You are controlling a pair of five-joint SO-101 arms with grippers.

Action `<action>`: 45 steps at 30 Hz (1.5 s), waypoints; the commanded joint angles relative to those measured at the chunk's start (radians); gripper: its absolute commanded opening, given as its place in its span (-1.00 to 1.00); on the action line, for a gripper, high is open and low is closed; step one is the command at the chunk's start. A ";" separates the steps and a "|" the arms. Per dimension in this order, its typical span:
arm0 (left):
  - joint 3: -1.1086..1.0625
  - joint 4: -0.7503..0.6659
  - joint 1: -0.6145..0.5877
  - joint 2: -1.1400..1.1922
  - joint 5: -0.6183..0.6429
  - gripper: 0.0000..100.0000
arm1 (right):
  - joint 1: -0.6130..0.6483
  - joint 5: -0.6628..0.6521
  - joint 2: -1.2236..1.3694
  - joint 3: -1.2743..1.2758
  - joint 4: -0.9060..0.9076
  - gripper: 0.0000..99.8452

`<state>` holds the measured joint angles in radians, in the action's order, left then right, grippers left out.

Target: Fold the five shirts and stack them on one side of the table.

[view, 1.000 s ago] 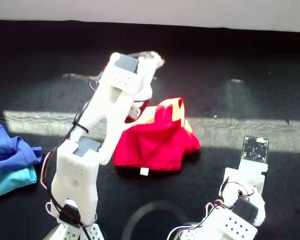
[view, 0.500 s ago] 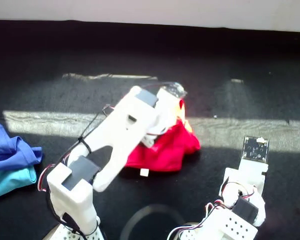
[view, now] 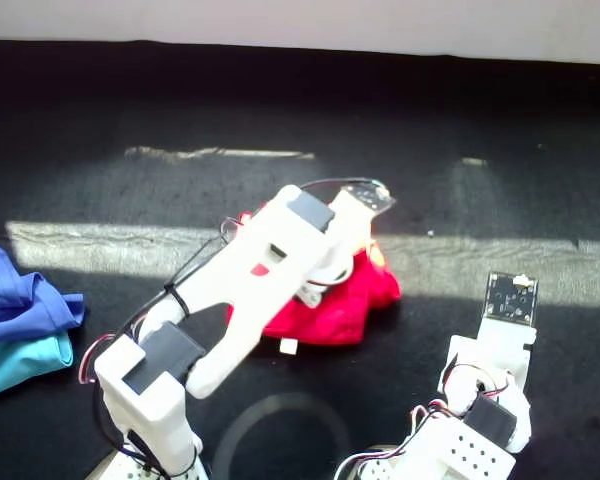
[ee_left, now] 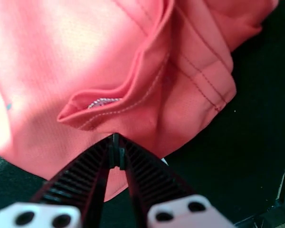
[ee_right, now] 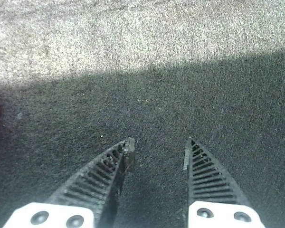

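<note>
Left end effector (ee_left: 116, 142) was clenched on a fold of the red shirt (ee_left: 85, 57); I'd lay it flat across the shirt before letting go.

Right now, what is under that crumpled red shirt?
Around the crumpled red shirt only the black carpeted table shows. Its folds and the white left arm over it hide whatever lies beneath.

A red shirt (view: 352, 298) lies bunched in a loose, partly folded heap at the centre of the high view, with a stitched hem doubled over on top. At the left edge, a blue shirt (view: 20, 295) rests on a turquoise shirt (view: 15, 362), well apart from it.
</note>
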<state>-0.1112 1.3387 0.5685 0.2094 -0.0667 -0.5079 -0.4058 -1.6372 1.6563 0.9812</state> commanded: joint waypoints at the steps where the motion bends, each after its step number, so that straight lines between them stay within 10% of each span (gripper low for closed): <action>1: 0.051 0.003 0.056 -0.027 0.054 -0.98 | 0.001 -0.003 -0.013 0.134 0.007 -0.66; 15: 0.321 0.203 0.113 -0.028 0.054 -0.98 | 0.001 -0.003 -0.013 0.134 0.007 -0.66; 26: 0.196 0.089 0.056 0.091 0.058 -0.98 | 0.001 -0.003 -0.013 0.134 0.007 -0.66; 45: 0.366 0.006 -0.331 0.297 0.052 -0.98 | 0.001 -0.003 -0.013 0.134 0.007 -0.66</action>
<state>0.2478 1.3587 0.2417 0.4764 -0.0115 -0.5079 -0.4058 -1.6372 1.6563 0.9812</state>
